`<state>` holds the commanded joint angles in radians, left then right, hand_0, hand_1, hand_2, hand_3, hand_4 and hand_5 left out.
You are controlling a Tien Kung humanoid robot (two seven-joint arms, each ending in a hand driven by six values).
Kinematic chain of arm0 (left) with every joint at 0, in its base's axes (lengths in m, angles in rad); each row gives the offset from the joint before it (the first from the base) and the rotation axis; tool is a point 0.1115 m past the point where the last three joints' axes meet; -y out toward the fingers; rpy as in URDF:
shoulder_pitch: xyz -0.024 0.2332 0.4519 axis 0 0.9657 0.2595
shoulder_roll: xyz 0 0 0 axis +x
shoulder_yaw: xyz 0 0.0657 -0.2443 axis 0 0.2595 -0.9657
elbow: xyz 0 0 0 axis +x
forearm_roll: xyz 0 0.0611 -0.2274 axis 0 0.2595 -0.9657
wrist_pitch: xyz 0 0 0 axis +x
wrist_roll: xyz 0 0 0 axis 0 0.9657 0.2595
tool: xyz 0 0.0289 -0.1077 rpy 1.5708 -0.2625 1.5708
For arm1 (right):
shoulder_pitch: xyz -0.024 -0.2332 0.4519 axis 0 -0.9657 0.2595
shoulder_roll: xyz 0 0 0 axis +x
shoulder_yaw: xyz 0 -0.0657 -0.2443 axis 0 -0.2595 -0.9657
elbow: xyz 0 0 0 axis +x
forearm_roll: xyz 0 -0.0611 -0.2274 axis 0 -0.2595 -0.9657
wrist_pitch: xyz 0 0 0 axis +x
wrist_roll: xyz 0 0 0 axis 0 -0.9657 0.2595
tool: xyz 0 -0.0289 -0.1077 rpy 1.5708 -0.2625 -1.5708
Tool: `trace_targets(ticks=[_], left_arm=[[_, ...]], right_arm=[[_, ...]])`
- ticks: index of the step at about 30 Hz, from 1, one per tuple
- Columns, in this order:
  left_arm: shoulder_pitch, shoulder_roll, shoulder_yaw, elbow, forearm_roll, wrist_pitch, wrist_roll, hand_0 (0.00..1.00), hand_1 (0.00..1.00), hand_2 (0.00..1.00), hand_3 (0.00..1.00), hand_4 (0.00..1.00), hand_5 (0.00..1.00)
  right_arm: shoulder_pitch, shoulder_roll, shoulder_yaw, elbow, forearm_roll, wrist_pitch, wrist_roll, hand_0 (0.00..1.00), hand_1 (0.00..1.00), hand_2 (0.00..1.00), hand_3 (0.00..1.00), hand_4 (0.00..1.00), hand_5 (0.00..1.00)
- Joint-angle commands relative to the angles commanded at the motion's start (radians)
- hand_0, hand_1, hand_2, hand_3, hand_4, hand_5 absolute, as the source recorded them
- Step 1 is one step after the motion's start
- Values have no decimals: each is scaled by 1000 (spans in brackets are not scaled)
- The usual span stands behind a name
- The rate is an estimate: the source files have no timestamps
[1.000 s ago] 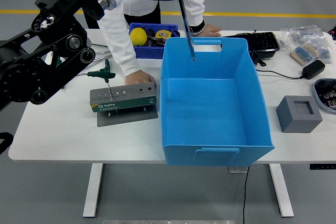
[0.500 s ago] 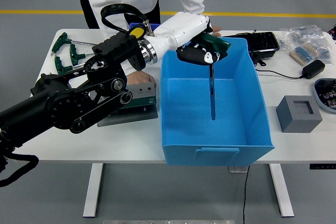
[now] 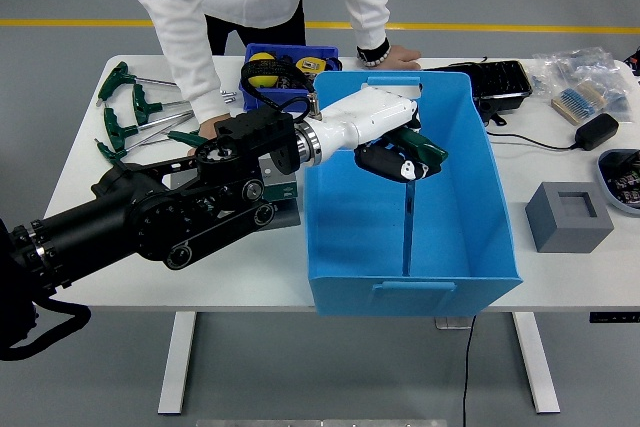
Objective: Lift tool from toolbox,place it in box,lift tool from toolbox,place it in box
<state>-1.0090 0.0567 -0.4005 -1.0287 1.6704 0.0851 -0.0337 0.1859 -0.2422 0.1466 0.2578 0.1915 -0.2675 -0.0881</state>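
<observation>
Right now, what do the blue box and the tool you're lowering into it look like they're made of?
The blue box looks like thin plastic sheet, possibly corrugated: flat matte panels, folded corners, cut-out handle slots. The tool, held in the left hand, seems to have a dark, dull metal shaft, slim and straight, and a green handle, probably moulded plastic, though the hand mostly hides it.

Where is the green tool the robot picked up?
In the head view, the green-handled tool hangs inside the blue box right of centre, gripped by the left hand.
</observation>
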Motion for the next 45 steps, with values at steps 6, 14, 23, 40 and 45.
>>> trace_targets(ticks=[6, 14, 23, 40, 45], left_arm=[[-5, -26, 3, 37, -23, 22, -18, 226, 145, 217, 289, 734, 577], [-14, -50, 4, 70, -16, 14, -36, 611, 641, 740, 684, 933, 637], [-23, -57, -1, 93, -6, 57, -76, 775, 789, 874, 749, 973, 653], [34, 92, -151, -15, 157, -1, -14, 842, 814, 855, 724, 981, 676], [79, 190, -189, -52, 166, -113, 68, 871, 819, 851, 674, 934, 824]], right_arm=[[4, -2, 3, 1, -7, -2, 0, 724, 701, 756, 564, 797, 720], [7, -5, 6, 1, -13, -3, 0, 724, 700, 753, 563, 797, 719], [10, -7, 10, 2, -18, -5, 1, 724, 697, 753, 563, 797, 719], [-6, -3, -6, -1, 16, -2, 10, 724, 696, 750, 563, 797, 719], [-10, -3, -10, -3, 21, -1, 12, 724, 696, 750, 562, 796, 719]])
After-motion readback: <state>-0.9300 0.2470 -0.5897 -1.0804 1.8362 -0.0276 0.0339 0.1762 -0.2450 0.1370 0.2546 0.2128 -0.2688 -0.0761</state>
